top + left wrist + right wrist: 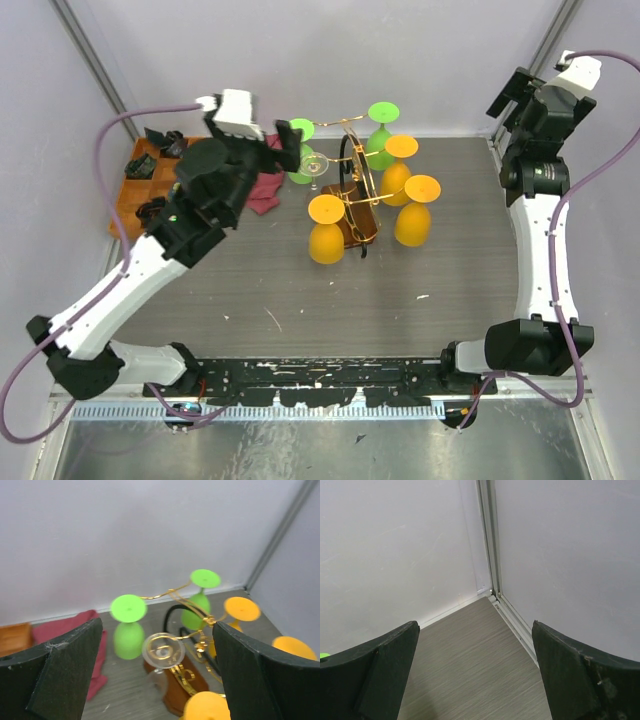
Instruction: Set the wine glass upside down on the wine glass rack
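Six glasses (325,240) sit bowl-down on the scrolled gold-wire wine glass rack (358,226).
Clear wine glass (163,650) (round foot uppermost) rests in a curled arm; left tool (157,660) and right tool (475,650) both gape, empty.

Top cam overhead; L wrist close on rack (187,677), shared.

The rack (352,172) is shiny gold metal wire on a glossy brown wooden base (357,229). The wine glass (162,652) is clear and glossy. The cloth (263,191) is soft red fabric. The table (300,300) is matt grey woodgrain.
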Action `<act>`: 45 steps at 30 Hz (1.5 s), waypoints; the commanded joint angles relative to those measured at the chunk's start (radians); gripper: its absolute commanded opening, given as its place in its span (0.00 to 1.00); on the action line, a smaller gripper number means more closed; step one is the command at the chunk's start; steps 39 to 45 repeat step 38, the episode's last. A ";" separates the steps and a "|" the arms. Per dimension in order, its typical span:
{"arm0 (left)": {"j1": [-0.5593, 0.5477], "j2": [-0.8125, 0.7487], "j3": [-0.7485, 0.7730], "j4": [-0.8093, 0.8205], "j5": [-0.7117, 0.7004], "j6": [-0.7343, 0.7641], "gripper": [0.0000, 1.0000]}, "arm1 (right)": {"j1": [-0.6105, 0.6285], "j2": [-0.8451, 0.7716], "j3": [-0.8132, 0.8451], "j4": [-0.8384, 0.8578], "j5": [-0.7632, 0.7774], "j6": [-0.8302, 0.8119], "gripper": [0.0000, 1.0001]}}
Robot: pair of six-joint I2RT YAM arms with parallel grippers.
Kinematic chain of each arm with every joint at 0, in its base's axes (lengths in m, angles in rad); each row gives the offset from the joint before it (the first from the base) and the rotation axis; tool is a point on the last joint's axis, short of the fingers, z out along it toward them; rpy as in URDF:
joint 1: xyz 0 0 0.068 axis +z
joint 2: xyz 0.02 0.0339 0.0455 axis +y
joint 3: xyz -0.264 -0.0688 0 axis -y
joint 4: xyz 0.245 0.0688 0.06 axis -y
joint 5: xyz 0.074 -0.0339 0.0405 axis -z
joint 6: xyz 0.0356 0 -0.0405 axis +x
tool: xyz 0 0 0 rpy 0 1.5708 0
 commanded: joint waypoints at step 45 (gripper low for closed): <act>0.360 -0.184 -0.277 -0.045 0.259 -0.185 0.98 | -0.003 -0.066 -0.032 0.108 0.048 -0.033 1.00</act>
